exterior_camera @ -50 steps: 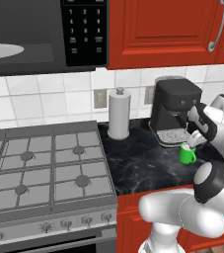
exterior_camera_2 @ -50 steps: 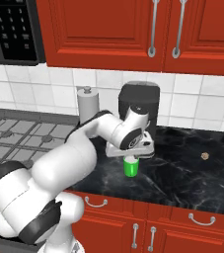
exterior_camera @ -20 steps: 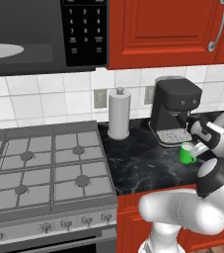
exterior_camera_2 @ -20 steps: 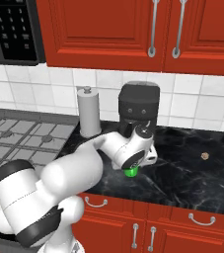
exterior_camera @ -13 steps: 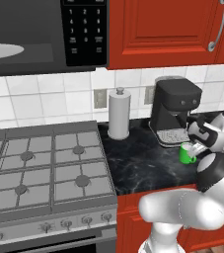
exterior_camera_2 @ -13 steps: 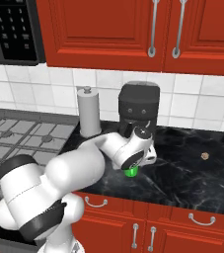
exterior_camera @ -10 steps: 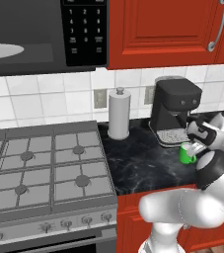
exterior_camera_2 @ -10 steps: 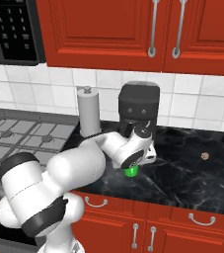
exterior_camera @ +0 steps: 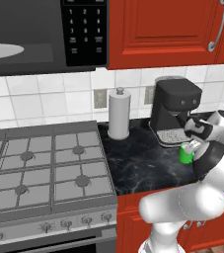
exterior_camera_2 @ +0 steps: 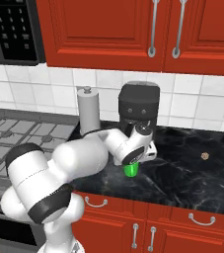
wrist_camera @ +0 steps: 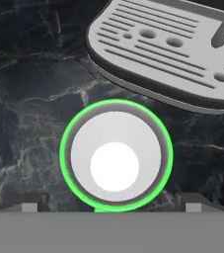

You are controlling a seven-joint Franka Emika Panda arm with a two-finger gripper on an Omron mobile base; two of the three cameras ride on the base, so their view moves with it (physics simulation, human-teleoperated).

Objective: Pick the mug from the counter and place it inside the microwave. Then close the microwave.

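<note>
The small green mug (wrist_camera: 116, 155) stands upright on the black veined counter (wrist_camera: 29, 99), seen from straight above with its pale inside showing. My gripper (wrist_camera: 111, 206) hangs over it, open, one fingertip (wrist_camera: 29, 205) on each side of the rim and apart from it. From the base, the mug (exterior_camera: 185, 154) (exterior_camera_2: 131, 170) sits just in front of the coffee machine, with the gripper (exterior_camera: 192, 147) (exterior_camera_2: 136, 160) right above it. The microwave (exterior_camera: 39, 34) hangs at upper left, its pale turntable (exterior_camera: 0, 51) visible beside the keypad (exterior_camera_2: 15, 29).
The black coffee machine (exterior_camera: 175, 106) (exterior_camera_2: 139, 106) stands close behind the mug, its grey drip tray (wrist_camera: 168, 49) nearly touching it. A paper towel roll (exterior_camera: 119, 113) is left of it, the grey gas stovetop (exterior_camera: 44, 168) further left. A small brown object (exterior_camera_2: 205, 156) lies to the right.
The hand has sunk slightly closer over the mug and settled. The jaws have stayed open, and the mug has not moved.
</note>
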